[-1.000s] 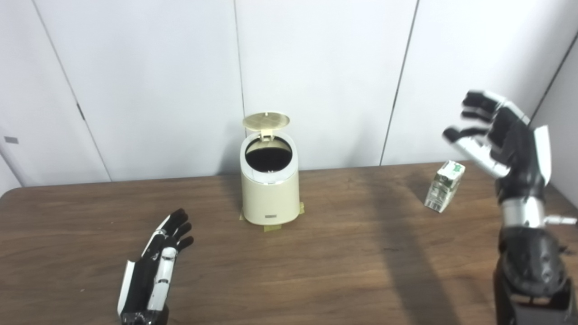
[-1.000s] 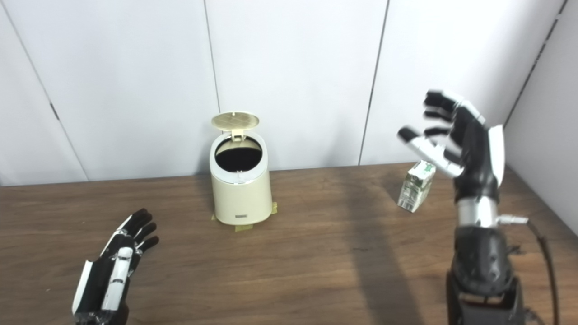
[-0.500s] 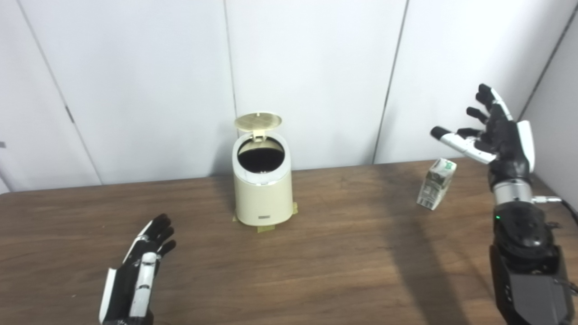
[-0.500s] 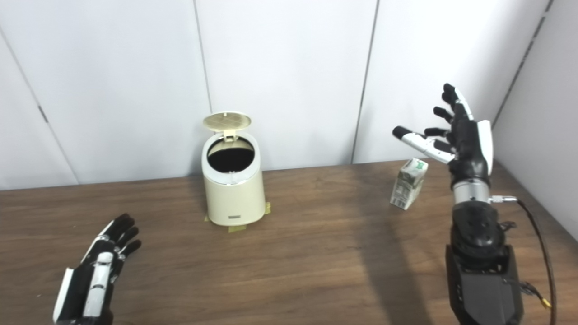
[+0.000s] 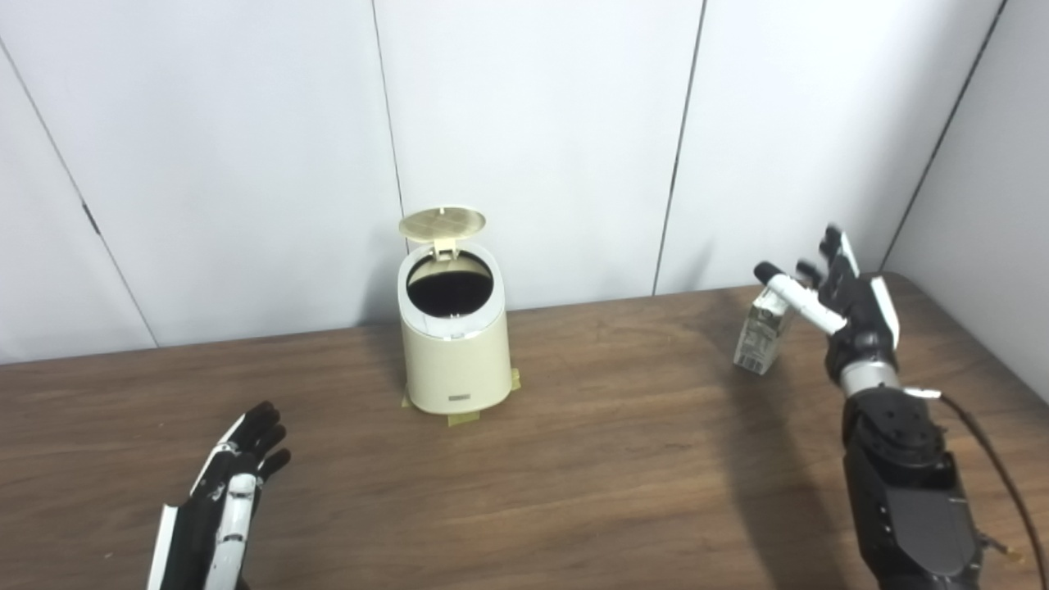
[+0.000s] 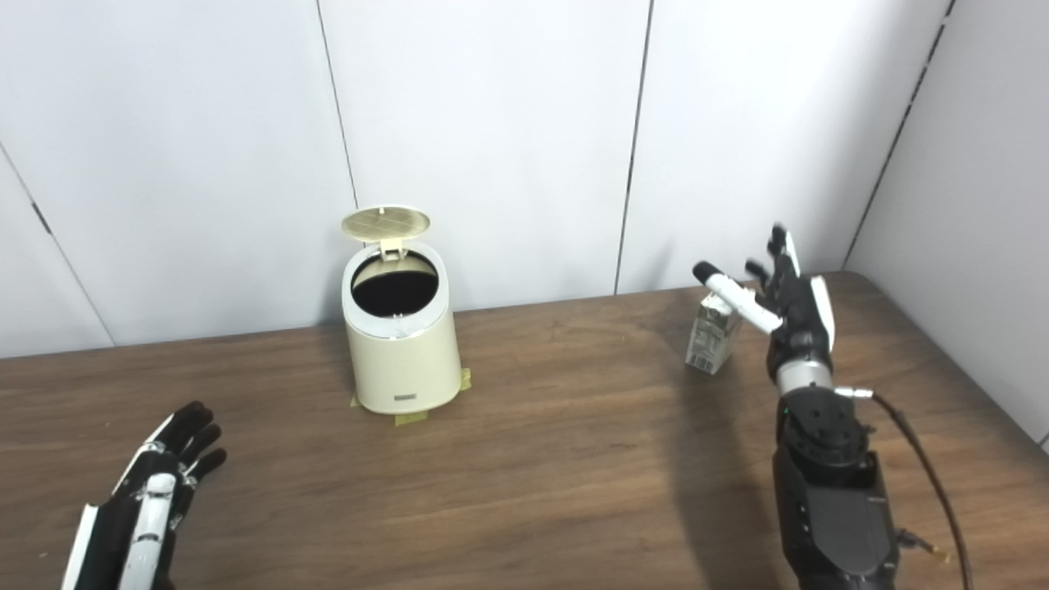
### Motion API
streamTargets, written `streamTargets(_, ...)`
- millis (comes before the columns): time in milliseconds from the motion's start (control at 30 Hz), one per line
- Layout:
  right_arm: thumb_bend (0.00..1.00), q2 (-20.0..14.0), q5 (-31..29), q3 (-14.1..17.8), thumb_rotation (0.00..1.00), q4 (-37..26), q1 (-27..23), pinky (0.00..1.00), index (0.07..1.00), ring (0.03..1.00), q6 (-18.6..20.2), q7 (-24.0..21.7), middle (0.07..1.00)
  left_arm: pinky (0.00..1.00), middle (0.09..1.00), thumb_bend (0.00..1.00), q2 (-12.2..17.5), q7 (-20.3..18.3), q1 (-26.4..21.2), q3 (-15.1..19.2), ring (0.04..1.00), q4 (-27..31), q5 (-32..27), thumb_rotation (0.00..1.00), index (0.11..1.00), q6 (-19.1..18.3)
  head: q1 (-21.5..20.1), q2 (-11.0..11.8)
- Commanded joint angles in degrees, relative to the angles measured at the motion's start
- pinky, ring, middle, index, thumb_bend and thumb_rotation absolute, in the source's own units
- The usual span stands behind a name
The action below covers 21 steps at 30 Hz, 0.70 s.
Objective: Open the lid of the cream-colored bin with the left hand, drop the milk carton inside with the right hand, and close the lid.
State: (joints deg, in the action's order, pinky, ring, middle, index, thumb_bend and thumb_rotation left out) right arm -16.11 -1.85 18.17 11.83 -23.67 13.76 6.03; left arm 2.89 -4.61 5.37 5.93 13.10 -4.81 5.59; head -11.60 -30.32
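Left eye view: cream-colored bin (image 5: pixel 455 348) stands upright near the tabletop's far edge, a little left of middle, on bits of tape (image 5: pixel 463 418). Its lid (image 5: pixel 442 223) is flipped up on the rear hinge, dark opening exposed. Milk carton (image 5: pixel 760 338) stands upright, slightly tilted, near the far right corner of the wooden tabletop (image 5: pixel 574 475), well apart from the bin. Right hand (image 5: pixel 836 299) is just beside the carton on its right, fingers spread and raised, thumb reaching over the carton's top; holds nothing, and cannot tell if the thumb touches the carton. Left hand (image 5: pixel 221 504) lies low near the front left edge, palm turned inward, fingers extended and slightly apart, holding nothing, well clear of the bin. White panelled wall (image 5: pixel 533 123) behind the tabletop.
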Motion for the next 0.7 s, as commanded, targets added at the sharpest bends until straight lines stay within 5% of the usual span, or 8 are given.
streamTargets(0,0.99,-2.3,-0.3,-0.2,0.52,-0.2,-2.2,1.00,1.000,0.896,-4.3,-0.8,0.997,0.86,0.891,0.29,1.5,-0.4,1.0,0.0,0.888,0.7,-0.4,0.73,0.863,2.1,-0.1,-0.1)
streamTargets(667,1.00,-3.4,-2.2,-2.2,0.48,8.5,-1.7,0.95,1.000,0.984,-10.8,-2.7,1.000,0.83,0.890,0.27,2.8,-1.6,0.9,0.6,0.882,1.1,-0.3,0.75,0.873,1.7,-1.9,0.8)
